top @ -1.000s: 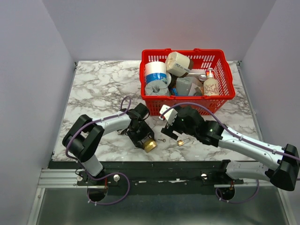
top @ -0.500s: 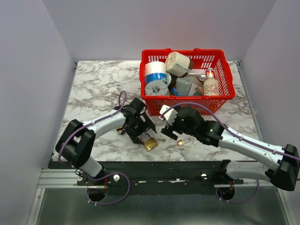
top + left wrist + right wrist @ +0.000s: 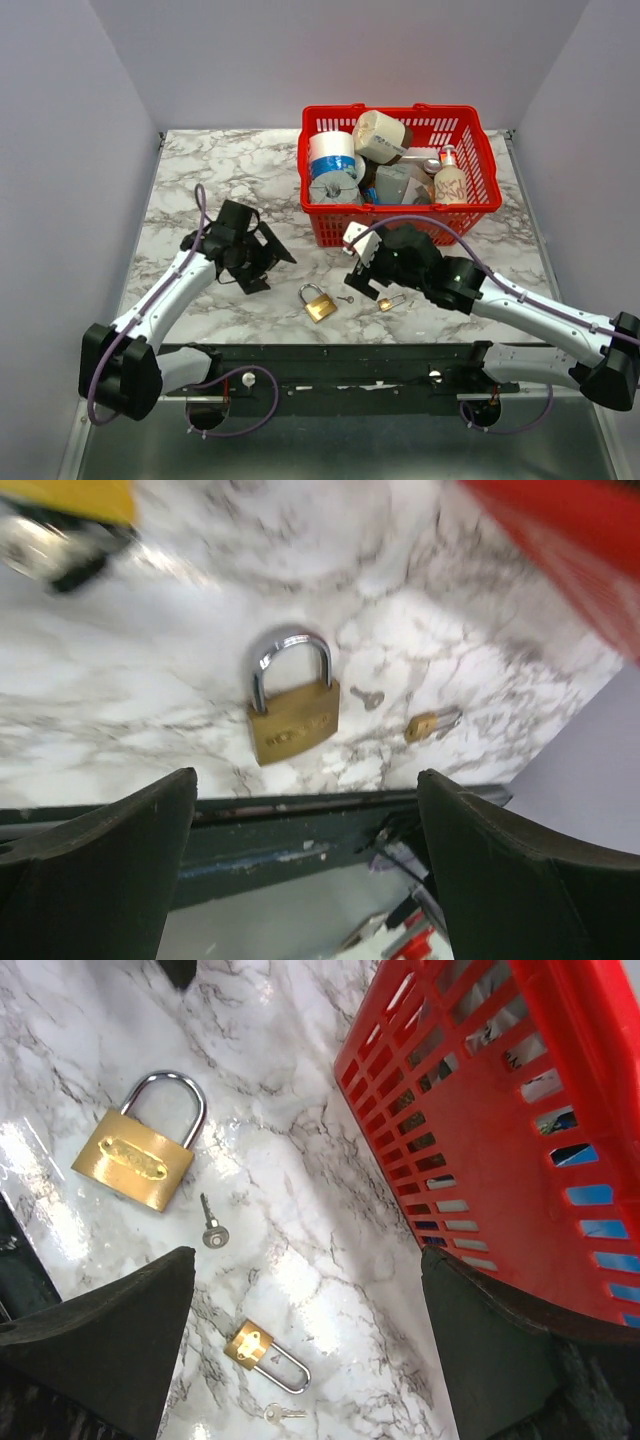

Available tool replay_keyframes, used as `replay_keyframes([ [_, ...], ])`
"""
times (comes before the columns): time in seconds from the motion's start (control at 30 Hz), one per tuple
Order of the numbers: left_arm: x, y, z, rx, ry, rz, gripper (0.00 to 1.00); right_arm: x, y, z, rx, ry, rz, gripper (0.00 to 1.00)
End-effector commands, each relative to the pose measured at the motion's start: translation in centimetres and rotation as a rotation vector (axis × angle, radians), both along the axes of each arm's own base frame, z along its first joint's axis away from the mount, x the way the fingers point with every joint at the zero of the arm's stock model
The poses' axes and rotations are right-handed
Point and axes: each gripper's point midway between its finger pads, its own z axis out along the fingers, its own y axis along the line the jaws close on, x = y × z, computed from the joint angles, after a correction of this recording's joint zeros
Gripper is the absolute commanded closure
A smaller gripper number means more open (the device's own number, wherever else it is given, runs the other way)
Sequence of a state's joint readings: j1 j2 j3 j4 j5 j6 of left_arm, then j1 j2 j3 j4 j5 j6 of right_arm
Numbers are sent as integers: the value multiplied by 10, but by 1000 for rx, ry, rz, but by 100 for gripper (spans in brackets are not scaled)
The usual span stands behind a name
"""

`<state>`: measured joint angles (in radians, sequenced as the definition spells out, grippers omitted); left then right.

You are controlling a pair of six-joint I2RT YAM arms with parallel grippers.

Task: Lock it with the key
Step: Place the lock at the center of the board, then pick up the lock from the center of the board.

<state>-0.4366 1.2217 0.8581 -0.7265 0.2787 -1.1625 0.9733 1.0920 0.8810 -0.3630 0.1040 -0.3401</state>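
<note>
A large brass padlock (image 3: 318, 303) lies flat on the marble table near its front edge. It also shows in the left wrist view (image 3: 292, 705) and the right wrist view (image 3: 140, 1150). A small silver key (image 3: 345, 299) lies loose just right of it, seen too in both wrist views (image 3: 367, 697) (image 3: 209, 1225). A small brass padlock (image 3: 390, 302) (image 3: 262, 1353) lies further right with a tiny key (image 3: 283, 1414) beside it. My left gripper (image 3: 266, 262) (image 3: 310, 880) is open and empty, left of the large padlock. My right gripper (image 3: 363, 276) (image 3: 305, 1345) is open and empty above the small padlock.
A red plastic basket (image 3: 470, 215) (image 3: 500, 1110) stands at the back right, holding tape rolls, a bottle and other items. The dark front rail (image 3: 340, 355) (image 3: 280, 830) runs along the table's near edge, close to the padlocks.
My left arm has let go of the large padlock and swung away to the left and back. The padlock now lies uncovered on the table. The right arm has barely moved.
</note>
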Motion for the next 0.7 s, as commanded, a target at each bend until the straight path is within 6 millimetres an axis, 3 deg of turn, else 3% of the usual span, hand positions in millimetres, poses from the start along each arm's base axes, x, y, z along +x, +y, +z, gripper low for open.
replay_keyframes([
  [0.0,17,50,16,111,-172,-40,1,0,6,25,52,2,10,0],
  [0.1,38,82,47,268,-337,-87,1,-1,7,44,96,-23,38,0],
  [0.27,54,116,62,441,-415,-144,1,-4,17,92,196,-74,90,0],
  [0.37,57,119,52,456,-366,-160,1,6,13,105,218,-95,26,0],
  [0.43,58,125,35,471,-281,-178,1,16,5,117,242,-117,-52,0],
  [0.67,69,117,5,418,-166,-158,10,8,1,140,235,-115,1,0],
])
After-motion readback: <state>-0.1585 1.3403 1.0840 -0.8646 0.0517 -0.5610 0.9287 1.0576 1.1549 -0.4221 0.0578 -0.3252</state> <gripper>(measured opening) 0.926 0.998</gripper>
